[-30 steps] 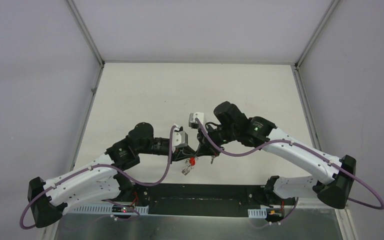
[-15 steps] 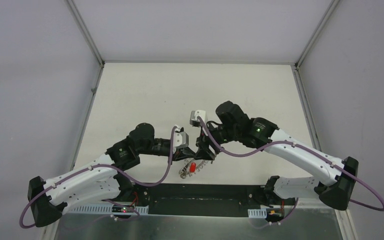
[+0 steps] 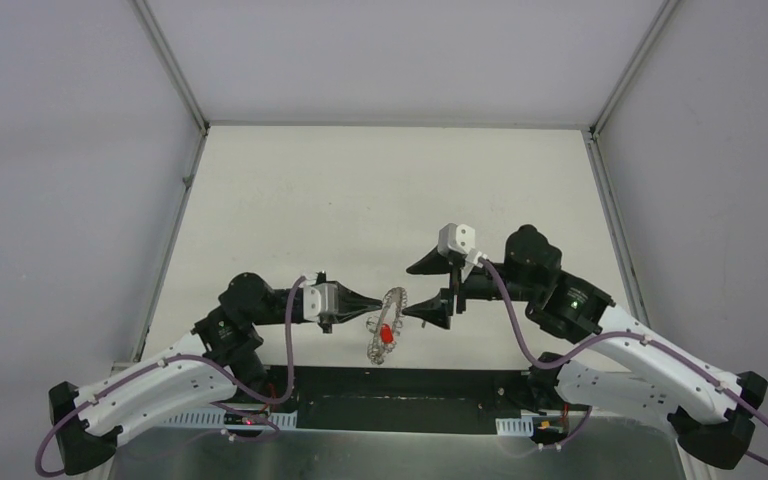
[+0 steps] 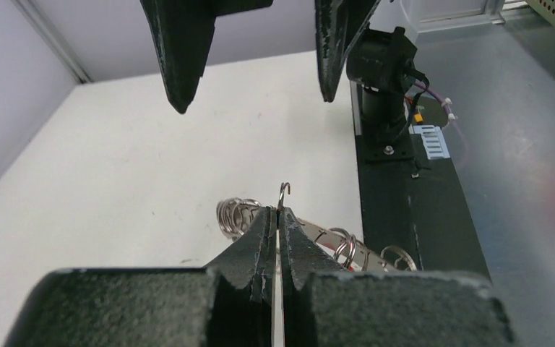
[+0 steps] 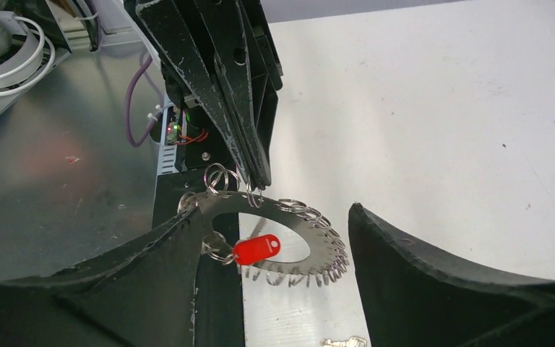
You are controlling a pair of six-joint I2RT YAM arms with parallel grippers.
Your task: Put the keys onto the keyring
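Left gripper (image 4: 276, 217) — tight on one keyring (image 5: 322, 246) (one red key (image 5: 256, 249))

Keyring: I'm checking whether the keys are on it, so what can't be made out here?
Left wrist: keyring mostly hidden behind the shut left gripper.
Right wrist: silver key cut off by the bottom edge; attachment unclear.
Top external: how the red-headed key joins the ring is too small to trace.
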